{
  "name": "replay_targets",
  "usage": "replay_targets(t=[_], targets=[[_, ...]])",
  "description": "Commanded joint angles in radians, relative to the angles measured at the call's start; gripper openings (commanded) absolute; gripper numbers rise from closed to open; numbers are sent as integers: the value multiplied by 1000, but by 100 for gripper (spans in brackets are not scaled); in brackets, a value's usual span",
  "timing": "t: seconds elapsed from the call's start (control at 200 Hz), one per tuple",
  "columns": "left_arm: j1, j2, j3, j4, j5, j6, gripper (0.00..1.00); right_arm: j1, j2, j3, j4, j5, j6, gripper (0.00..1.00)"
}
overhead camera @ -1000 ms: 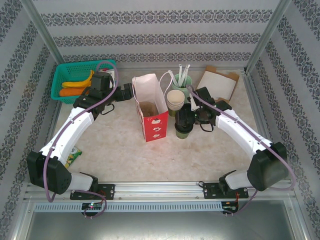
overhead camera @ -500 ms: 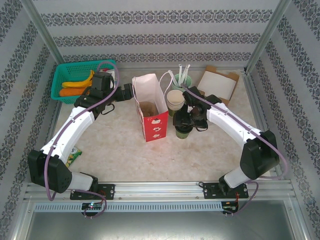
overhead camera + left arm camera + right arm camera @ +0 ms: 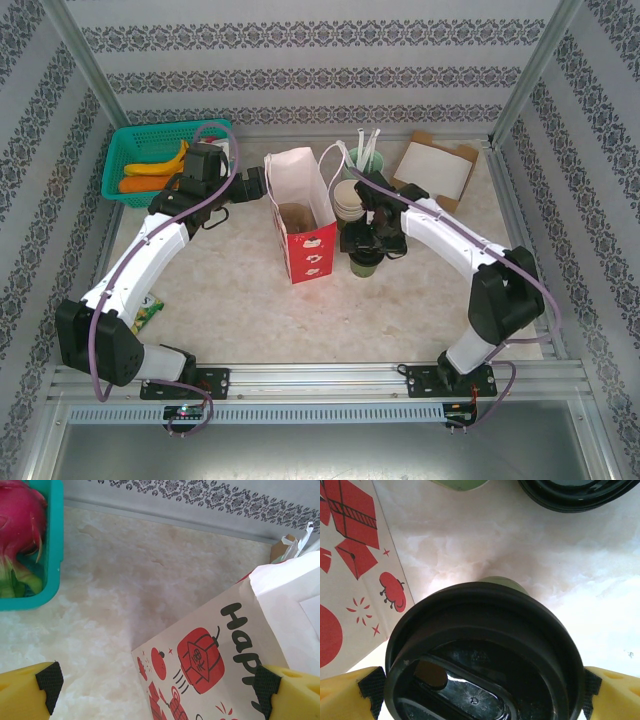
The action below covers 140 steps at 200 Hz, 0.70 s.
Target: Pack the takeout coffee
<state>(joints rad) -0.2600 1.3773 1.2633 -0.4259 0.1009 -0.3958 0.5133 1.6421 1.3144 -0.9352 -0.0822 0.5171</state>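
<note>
Black lid (image 3: 480, 645) now sits between the pads (image 3: 370, 692) of my right claw (image 3: 366, 244), which has swung in over the coffee (image 3: 365, 264). Pads touch rim; clamped or not, cannot tell. Coffee stands beside bag (image 3: 303, 245), unpacked; lift next.

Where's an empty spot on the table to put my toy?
Biggest bare patch: the table in front of the paper bag. Some more between the green basket and the bag. Crowded right of the bag: coffee, cup stack, right gripper.

Teal fruit basket (image 3: 165, 127), mint straw cup (image 3: 357, 165), stacked paper cups (image 3: 349, 200), cardboard box (image 3: 437, 168)
</note>
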Motion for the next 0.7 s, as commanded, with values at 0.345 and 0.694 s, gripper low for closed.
replay_targets(t=[0.345, 0.694], targets=[[9, 14, 15, -11, -10, 22, 99, 43, 118, 165, -239, 122, -5, 98], [9, 7, 5, -14, -24, 30, 100, 47, 173, 195, -247, 91, -18, 98]])
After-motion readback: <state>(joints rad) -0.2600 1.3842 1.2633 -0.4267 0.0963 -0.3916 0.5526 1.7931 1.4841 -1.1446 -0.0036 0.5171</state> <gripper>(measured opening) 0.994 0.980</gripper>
